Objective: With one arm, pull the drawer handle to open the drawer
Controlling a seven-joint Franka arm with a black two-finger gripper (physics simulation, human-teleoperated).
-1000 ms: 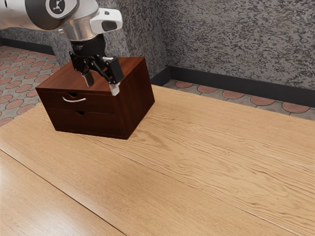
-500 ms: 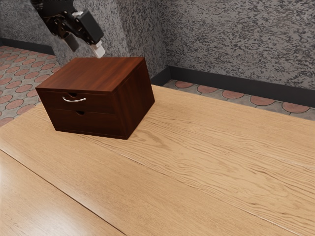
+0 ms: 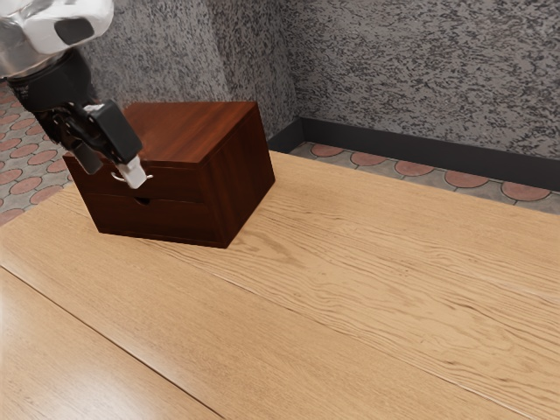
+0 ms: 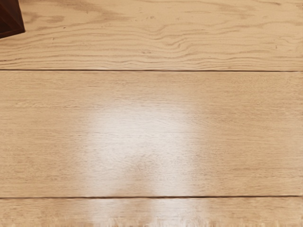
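A dark red-brown wooden cabinet [image 3: 188, 131] with two drawers stands on the table at the exterior view's left. The upper drawer [image 3: 175, 182] looks flush with the front, and its thin silver handle [image 3: 148, 178] is mostly hidden behind my hand. My black gripper [image 3: 111, 166] hangs in front of the upper drawer's face, at the handle's height. Its fingers stand apart, open, and the white-tipped finger [image 3: 133, 173] lies over the handle. In the wrist view a corner of the cabinet [image 4: 8, 16] shows beyond the bare table planks.
The light wooden table [image 3: 350, 289] stretches wide to the exterior view's right and front of the cabinet. Behind it are a rough grey stone wall [image 3: 420, 61] with a dark skirting and a tiled floor [image 3: 26, 157].
My hand rose from above the cabinet's top toward the exterior view's upper left, then came down in front of the upper drawer. The cabinet and drawer have not moved.
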